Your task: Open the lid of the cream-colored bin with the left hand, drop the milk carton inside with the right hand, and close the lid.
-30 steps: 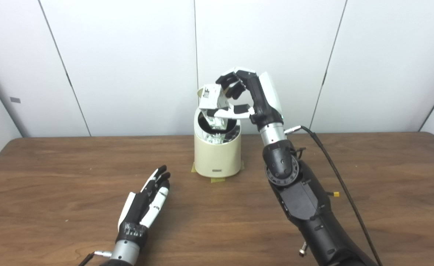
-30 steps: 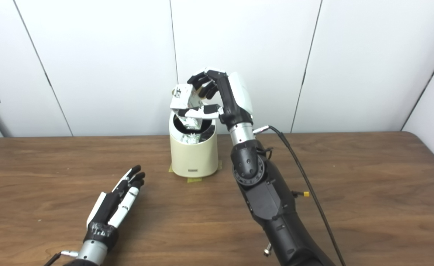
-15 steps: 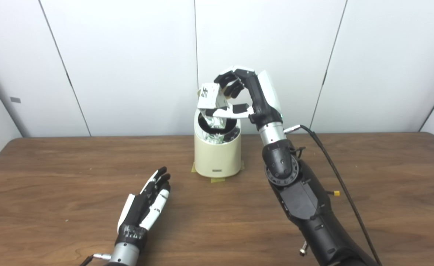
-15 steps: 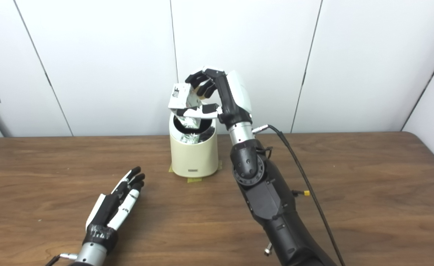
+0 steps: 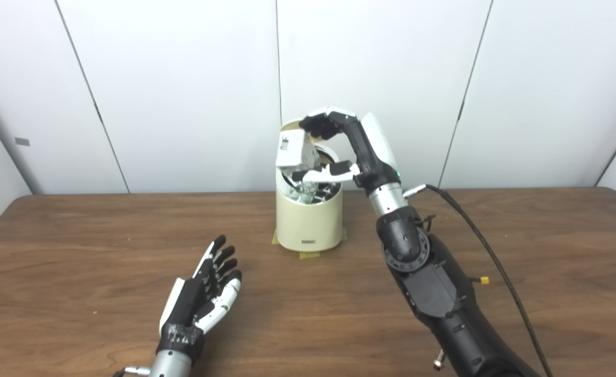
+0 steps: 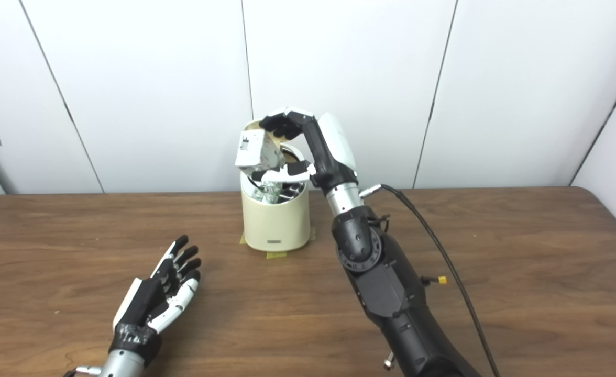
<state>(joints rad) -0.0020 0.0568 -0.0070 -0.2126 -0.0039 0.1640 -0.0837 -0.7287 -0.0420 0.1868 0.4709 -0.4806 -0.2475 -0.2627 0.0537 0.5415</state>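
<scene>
- We held the milk carton [image 5: 293, 152] in our right hand [image 5: 339, 144], fingers closed on it, tilted over the open mouth of the cream-colored bin [image 5: 309, 220].
- The carton's lower end sat at the near-left rim; we judged it could catch there and tip out onto the table [image 5: 77, 251].
- The lid [image 5: 289, 125] stood raised behind; a brush could drop it.
- Our left hand [image 5: 200, 301] lay empty, fingers spread, well apart from the bin.

The counter [image 5: 77, 235] is brown wood grain, matt. The bin [image 5: 308, 225] looks like smooth cream plastic. The milk carton [image 5: 292, 152] seems paper. The right robot hand [image 5: 339, 146] shows glossy black-and-white shells.
</scene>
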